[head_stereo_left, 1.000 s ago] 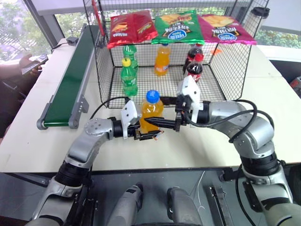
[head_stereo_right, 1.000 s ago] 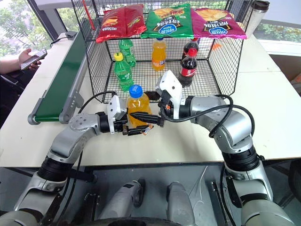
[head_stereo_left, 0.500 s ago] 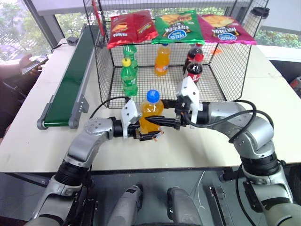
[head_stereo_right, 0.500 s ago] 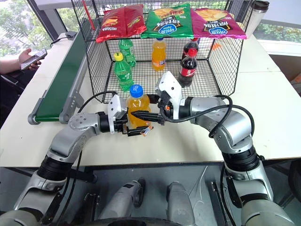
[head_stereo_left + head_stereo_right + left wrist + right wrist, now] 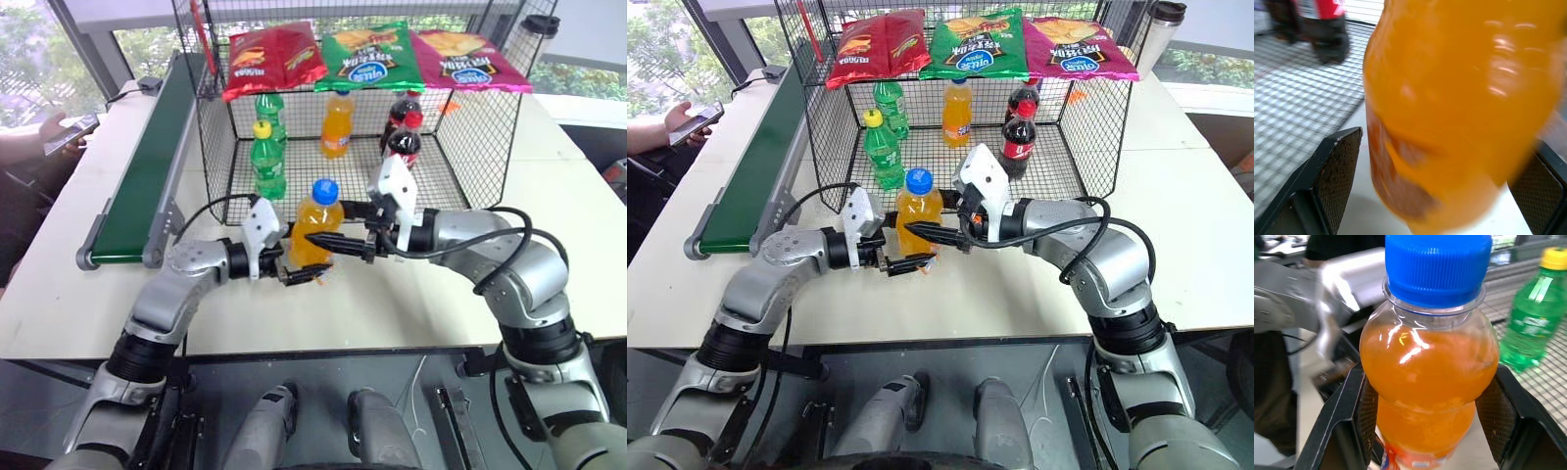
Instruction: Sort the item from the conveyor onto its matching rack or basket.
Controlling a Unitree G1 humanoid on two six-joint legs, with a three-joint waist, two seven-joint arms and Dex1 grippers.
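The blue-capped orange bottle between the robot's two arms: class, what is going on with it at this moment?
The right gripper is shut on the orange soda bottle, holding it upright just in front of the black wire cage. The left gripper is open, its fingers standing clear on either side of the bottle's lower part. The conveyor lies on the robot's left.

Both arms are chunky silver-grey metal with black joints, white housings at the wrists, loose black cables looping along them, and textured black fingers (image 5: 1334,171).
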